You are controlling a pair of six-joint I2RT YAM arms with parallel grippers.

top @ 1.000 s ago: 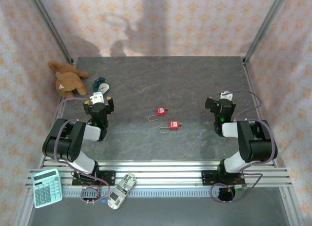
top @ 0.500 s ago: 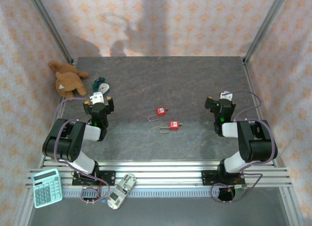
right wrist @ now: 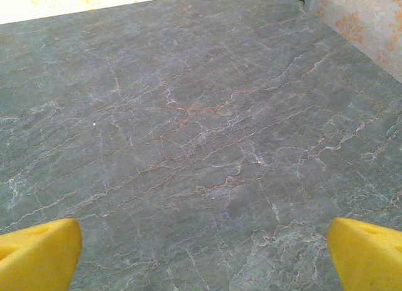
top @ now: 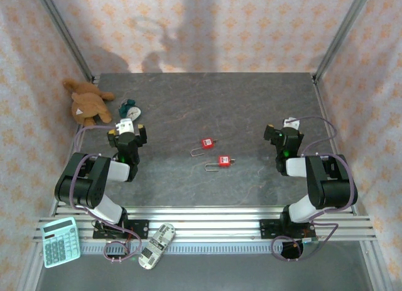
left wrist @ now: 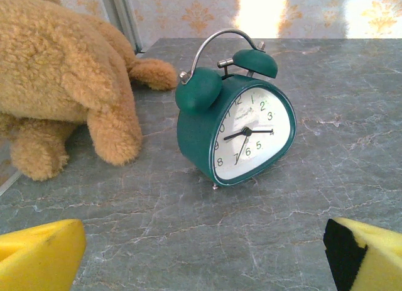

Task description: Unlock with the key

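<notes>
Far red padlock [top: 206, 142] and near red padlock [top: 223, 160] lie flat on the table [top: 251, 102], shackles pointing left. Both sit right of the left gripper [top: 126, 131] and left of the right gripper [top: 281, 132], well apart from each. The key is too small to make out.

Left gripper: jaws wide, holding nothing. Near and straight ahead stands a green alarm clock [left wrist: 235, 131], upright, with a brown plush bear [left wrist: 63, 83] beside it on the left.

Right gripper: jaws wide, holding nothing, grey marbled tabletop ahead.

Behind the left arm's base lie a calculator [top: 59, 241] and a white remote [top: 156, 246].
</notes>
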